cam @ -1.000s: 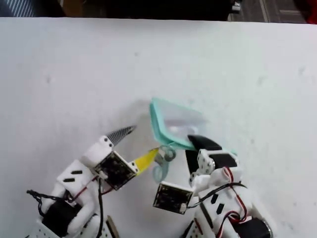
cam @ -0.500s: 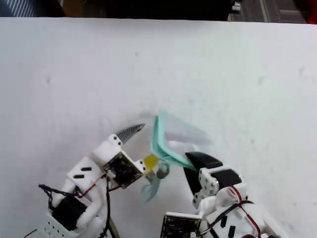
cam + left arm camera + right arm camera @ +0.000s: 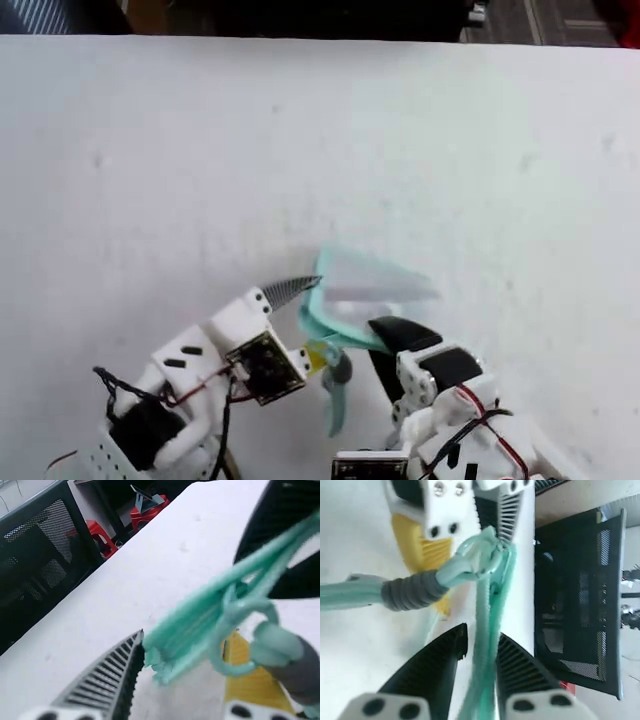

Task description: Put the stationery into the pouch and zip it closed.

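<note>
Fingers of right gripper (image 3: 482, 636) tight on pouch (image 3: 365, 285) edge, left gripper (image 3: 319, 319) wide around its corner.

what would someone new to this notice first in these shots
A mint-green pouch is held tilted at the near middle of the white table, one edge pinched between the black fingers of the right tool. The left tool, one finger yellow and one grey, straddles the pouch's corner, where a strap with a grey sleeve hangs.
</note>
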Robot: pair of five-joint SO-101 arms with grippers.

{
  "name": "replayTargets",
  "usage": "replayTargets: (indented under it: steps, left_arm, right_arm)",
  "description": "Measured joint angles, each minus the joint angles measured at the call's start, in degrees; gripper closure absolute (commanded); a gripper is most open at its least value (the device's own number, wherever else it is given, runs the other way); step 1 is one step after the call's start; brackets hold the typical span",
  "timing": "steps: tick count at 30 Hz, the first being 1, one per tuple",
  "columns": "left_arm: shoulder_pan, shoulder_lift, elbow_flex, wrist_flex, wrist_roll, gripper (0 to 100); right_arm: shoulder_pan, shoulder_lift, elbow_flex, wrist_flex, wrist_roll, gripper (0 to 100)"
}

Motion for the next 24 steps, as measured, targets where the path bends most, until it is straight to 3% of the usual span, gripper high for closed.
replayTargets:
  steps: [2,7,17,22,24]
  left_arm:
    - [0.7,0.0,0.0,0.79,0.0,76]
    - [2.55,0.26,0.0,0.97,1.32,98]
    - [4.04,0.35,0.09,1.14,2.81,98]
    - [4.57,0.35,0.09,1.14,2.9,98]
    - [4.84,0.44,0.09,1.14,2.9,98]
  right_arm:
    - [1.85,0.0,0.18,-2.2,0.09,98.1]
    - [5.27,-0.09,5.45,-9.58,0.35,98.1]
    - [6.07,-0.18,10.99,-16.0,0.44,96.9]
    - [6.15,-0.18,10.9,-14.33,-4.22,76.2]
    - [6.95,-0.18,10.9,-12.57,-7.65,74.6]
